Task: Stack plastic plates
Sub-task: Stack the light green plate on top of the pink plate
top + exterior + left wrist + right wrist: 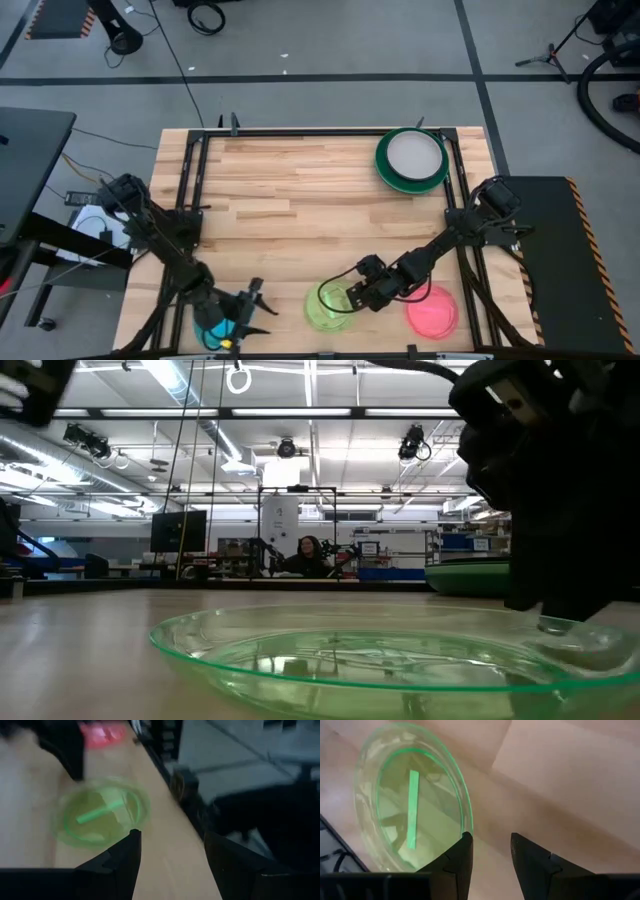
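Open right gripper (492,852) beside yellow-green plate (410,795) (no legible writing); left gripper (172,852) open.

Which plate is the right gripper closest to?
The translucent yellow-green plate near the table's front edge: the right gripper, fingers open, sits at its rim. The pink plate lies under that arm's forearm; the stacked green plates sit far back.

A small translucent yellow-green plastic plate (331,304) lies flat, right side up, at the lower centre of the high view. A small translucent pink plastic plate (434,312) lies flat to its right, apart from it. At upper right, a pale grey plate (414,155) rests centred on a stack of large green plates (384,168).
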